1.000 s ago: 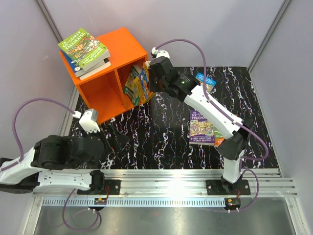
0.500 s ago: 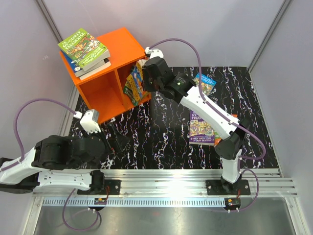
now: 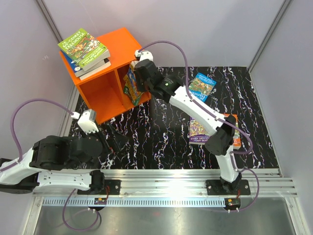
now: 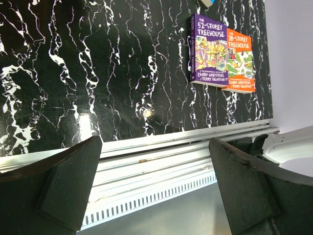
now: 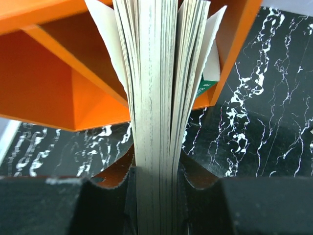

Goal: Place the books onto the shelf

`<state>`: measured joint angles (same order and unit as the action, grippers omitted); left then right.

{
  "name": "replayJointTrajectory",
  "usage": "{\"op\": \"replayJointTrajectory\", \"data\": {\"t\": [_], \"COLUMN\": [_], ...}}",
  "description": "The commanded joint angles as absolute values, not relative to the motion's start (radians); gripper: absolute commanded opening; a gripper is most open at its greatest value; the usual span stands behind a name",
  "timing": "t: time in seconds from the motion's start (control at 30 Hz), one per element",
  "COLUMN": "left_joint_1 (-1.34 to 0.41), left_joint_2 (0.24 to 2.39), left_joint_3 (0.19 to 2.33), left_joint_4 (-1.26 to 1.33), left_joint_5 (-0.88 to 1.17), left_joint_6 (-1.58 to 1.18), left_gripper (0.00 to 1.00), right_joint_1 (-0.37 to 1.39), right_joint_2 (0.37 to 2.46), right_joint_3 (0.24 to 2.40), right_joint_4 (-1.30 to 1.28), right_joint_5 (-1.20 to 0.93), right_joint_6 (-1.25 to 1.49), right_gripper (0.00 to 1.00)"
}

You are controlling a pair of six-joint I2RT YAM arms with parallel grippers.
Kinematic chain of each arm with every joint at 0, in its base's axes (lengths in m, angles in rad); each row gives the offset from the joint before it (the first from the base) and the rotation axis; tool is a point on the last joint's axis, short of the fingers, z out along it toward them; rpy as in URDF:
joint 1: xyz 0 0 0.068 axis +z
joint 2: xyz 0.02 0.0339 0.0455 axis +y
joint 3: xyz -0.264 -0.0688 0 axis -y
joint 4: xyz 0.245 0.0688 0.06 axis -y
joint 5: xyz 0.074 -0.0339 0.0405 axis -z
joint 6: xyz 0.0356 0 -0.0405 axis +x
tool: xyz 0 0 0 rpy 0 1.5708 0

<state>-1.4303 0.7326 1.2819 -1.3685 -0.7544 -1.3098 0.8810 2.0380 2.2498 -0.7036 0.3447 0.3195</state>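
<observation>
The orange shelf stands at the back left with its open front toward the table. A stack of books topped by a green one lies on its roof. My right gripper is shut on a book, held upright at the mouth of the right compartment. In the right wrist view its page edges fan out between my fingers, in front of the shelf's orange walls. A blue book, a purple book and an orange book lie flat on the table. My left gripper stands open and empty near the front left.
The black marbled table mat ends at a metal rail along the near edge. The left wrist view looks past the open fingers at that rail, with the purple book and the orange book beyond. Grey walls enclose the cell.
My right gripper has carried the book leftward, from in front of the shelf into the mouth of the right compartment. The left arm has not moved.
</observation>
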Motion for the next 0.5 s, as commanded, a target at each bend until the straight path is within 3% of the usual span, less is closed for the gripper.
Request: {"op": "replayJointTrajectory", "data": {"t": [0.0,0.2,0.47], "left_joint_1": [-1.43,-1.43,-1.43], "left_joint_2": [0.723,0.723,0.716], "left_joint_3": [1.295,1.308,1.296], "left_joint_4": [-1.505,-1.532,-1.545], "left_joint_5": [-0.773,-0.788,-0.805], "left_joint_6": [-1.35,-1.364,-1.387], "left_gripper": [0.99,0.99,0.99], "right_joint_1": [0.884,0.862,0.85], "right_joint_2": [2.095,2.204,2.235], "right_joint_3": [2.319,2.382,2.309], "right_joint_4": [-0.577,-0.546,-0.423], "right_joint_5": [0.387,0.374,0.379], "right_joint_6": [0.284,0.298,0.344], "right_gripper": [0.0,0.0,0.0]}}
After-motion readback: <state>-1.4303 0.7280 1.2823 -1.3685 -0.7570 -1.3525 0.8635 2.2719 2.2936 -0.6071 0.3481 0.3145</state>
